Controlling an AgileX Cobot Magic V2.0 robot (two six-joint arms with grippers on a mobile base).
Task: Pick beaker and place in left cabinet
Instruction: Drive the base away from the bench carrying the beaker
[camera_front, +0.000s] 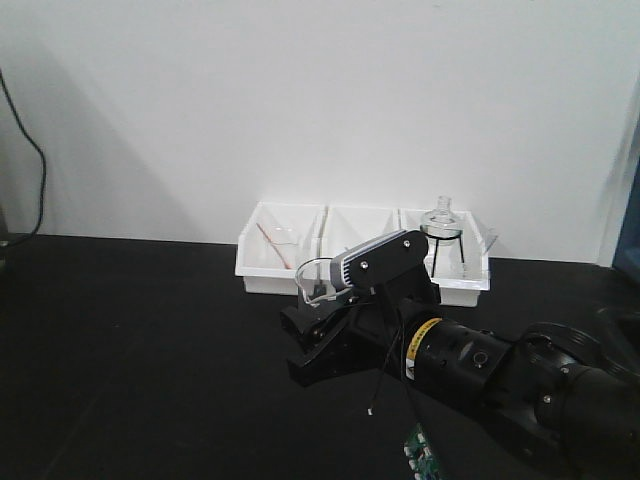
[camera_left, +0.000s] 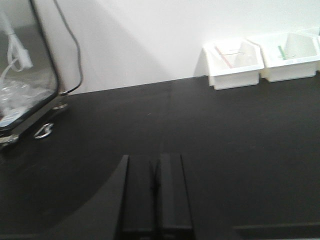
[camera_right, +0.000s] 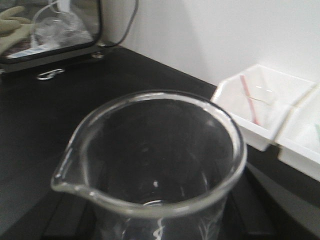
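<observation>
- Small clear glass cylindrical beaker with pouring lip (camera_right: 150, 165): upright and empty, gripped in the right hand (camera_front: 312, 312), which is clamped on its wall just below the rim. It appears raised off the black surface (camera_front: 130, 350), near the row of white plastic bins (camera_front: 272, 268).
- Left hand (camera_left: 156, 159): fingers together, holding nothing, low over the surface.
- Left cabinet: partly visible in both wrist views.
- Carrying step, as judged: hold the beaker level with a steady grip, swing left slowly, clear of the bins and the left arm, and release only once the base rests on a shelf.
</observation>
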